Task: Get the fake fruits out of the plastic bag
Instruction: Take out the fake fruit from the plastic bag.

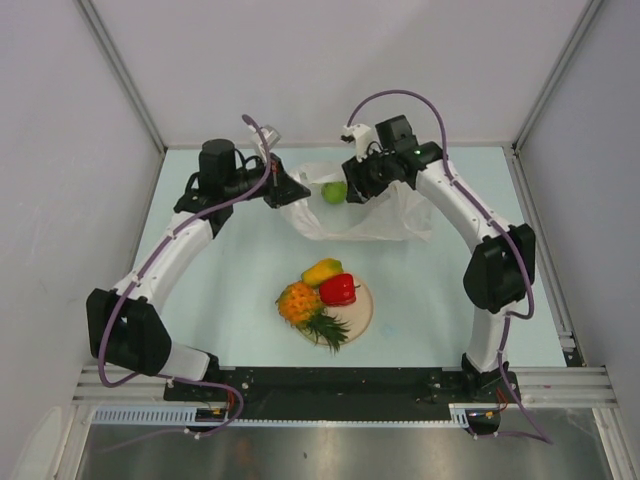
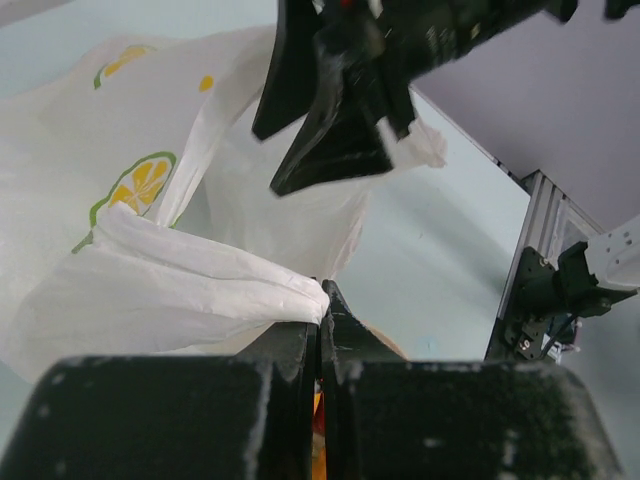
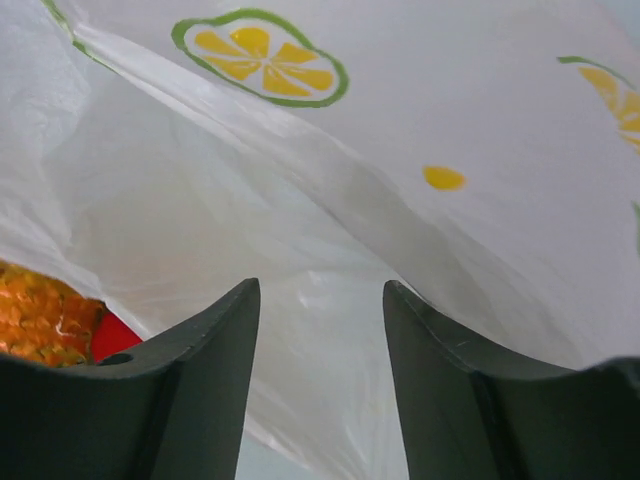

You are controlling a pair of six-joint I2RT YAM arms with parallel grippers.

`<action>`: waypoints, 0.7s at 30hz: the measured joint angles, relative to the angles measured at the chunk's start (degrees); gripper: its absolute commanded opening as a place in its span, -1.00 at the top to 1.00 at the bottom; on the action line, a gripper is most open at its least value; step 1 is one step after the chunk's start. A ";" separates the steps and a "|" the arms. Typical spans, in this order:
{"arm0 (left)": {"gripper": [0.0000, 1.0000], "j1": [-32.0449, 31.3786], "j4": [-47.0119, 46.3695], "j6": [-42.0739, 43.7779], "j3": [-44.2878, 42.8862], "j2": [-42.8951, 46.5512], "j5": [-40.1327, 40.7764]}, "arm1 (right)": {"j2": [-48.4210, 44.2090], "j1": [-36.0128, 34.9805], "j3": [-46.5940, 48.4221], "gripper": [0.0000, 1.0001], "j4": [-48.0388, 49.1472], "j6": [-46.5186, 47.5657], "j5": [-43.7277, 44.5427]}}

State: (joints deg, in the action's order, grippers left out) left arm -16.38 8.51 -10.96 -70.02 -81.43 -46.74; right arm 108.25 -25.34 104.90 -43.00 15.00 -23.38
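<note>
The plastic bag (image 1: 375, 215) lies at the back of the table, its mouth held up. A round green fruit (image 1: 334, 191) sits in the mouth. My left gripper (image 1: 292, 192) is shut on the bag's left handle; the left wrist view shows its jaws (image 2: 322, 300) pinching bunched white film (image 2: 180, 285). My right gripper (image 1: 352, 188) is open just right of the green fruit, and in its wrist view the fingertips (image 3: 320, 290) point at bag film (image 3: 400, 150) with nothing between them. The pineapple (image 1: 300, 303), mango (image 1: 322, 270) and red piece (image 1: 338, 289) lie on the plate.
The beige plate (image 1: 366, 312) sits mid-table in front of the bag. The pineapple (image 3: 40, 315) and red piece (image 3: 112, 338) show at the lower left of the right wrist view. The right arm's gripper (image 2: 340, 110) hangs over the bag in the left wrist view.
</note>
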 measured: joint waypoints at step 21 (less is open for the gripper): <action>1.00 -2.40 5.66 6.78 -1.99 -0.66 -1.60 | 20.13 -3.41 7.96 -0.93 9.60 -15.30 15.39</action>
State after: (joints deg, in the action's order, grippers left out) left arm -18.79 14.17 -4.19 -72.01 -82.08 -48.34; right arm 128.38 -28.75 112.86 -33.41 -0.30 -7.99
